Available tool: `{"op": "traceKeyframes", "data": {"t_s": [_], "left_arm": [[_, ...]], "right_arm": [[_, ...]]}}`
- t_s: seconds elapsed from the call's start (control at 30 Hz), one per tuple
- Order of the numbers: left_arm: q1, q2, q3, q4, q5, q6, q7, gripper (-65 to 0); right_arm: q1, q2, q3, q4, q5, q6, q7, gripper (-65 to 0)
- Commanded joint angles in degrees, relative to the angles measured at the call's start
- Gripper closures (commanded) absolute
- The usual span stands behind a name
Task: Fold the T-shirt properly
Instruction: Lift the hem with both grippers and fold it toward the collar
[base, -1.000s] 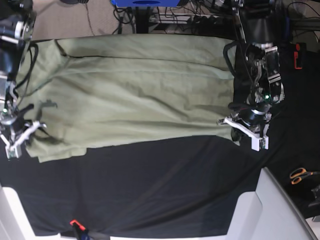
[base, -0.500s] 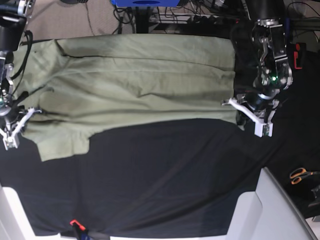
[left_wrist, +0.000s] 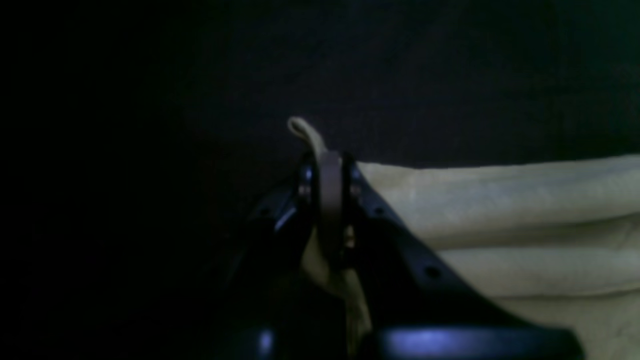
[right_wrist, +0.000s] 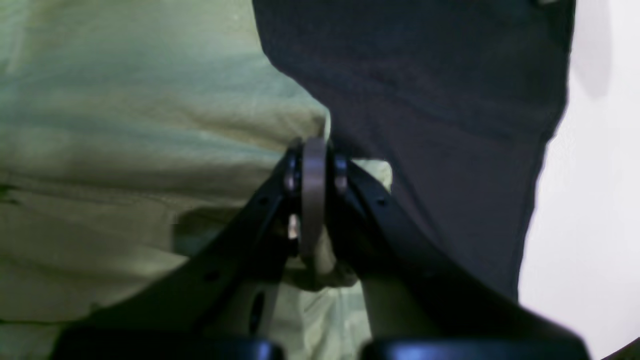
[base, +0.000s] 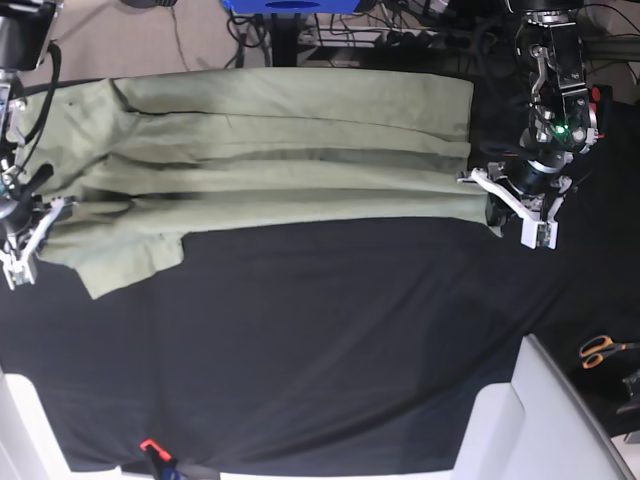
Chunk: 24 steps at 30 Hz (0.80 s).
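Base view: two tools (base: 497, 218) grip one T-shirt (base: 300, 170).

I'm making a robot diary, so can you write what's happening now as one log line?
left gripper: shut on T-shirt | right gripper: shut on T-shirt | fold: unfinished

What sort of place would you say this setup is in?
Probably a robotics lab or test bench: two robot arms, a black cloth under the T-shirt, and orange-handled scissors beside it.
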Motion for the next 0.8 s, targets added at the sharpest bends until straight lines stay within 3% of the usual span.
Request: {"op": "traceKeyframes", "data": {"t_s": [0.0, 0.27, 0.57, 0.77], "left_arm": [[-0.6, -0.5, 0.0, 1.2, -0.4, 0.1, -1.4, 0.0], [-2.9, 0.7, 0.1, 2.7, -0.3, 0.1, -1.4, 0.0], [-3.5, 2.3, 0.2, 6.2, 0.1, 0.1, -1.4, 0.0], [-5.4, 2.3, -0.2, 6.6, 0.1, 0.1, -1.4, 0.0]], "right_arm": [[0.7, 1.1, 0.5, 1.9, 0.1, -0.5, 0.5, 0.0], [0.2, 0.2, 5.1, 6.9, 0.1, -0.5, -0.5, 0.0], [-1.6, 0.1, 4.8, 7.6, 0.1, -0.4, -2.8, 0.0], [2.5, -0.1, 4.7, 6.7, 0.2, -0.4, -2.6, 0.0]]}}
